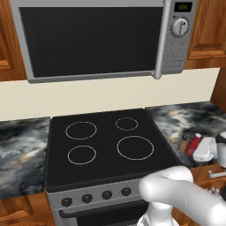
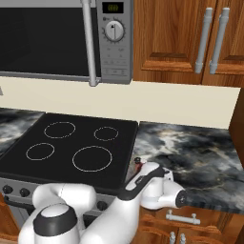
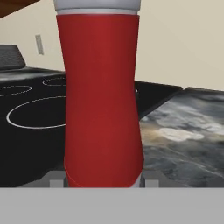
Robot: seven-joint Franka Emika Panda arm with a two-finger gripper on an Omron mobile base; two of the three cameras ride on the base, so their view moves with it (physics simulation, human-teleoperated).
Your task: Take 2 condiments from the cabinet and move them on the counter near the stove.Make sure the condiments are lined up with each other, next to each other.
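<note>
— Red bottle (image 3: 101,100) sits right against our hand camera, upright, with its pale cap at twelve o'clock. Do we have it clamped?

— We think so. Our gripper (image 3: 103,181) has its jaws at the bottle's base, one grey pad edge peeking out on each side, closed on the red body.

— Where are we over the kitchen?

— From the left base view, the red bottle (image 1: 193,145) is at about four o'clock of the stove (image 1: 106,145), over the dark marbled counter (image 1: 190,119) just beside the stove's right edge. The tan-brown shaker (image 1: 183,142) with its black cap stands immediately at the bottle's nine o'clock, very near it; we cannot tell whether they touch.

— And from the right base view?

— Our arm hides most of it. We see a sliver of red and a dark cap at the stove (image 2: 71,147) corner, at nine o'clock of the open counter (image 2: 190,147). A microwave (image 1: 97,35) hangs above the burners, at twelve o'clock.
</note>
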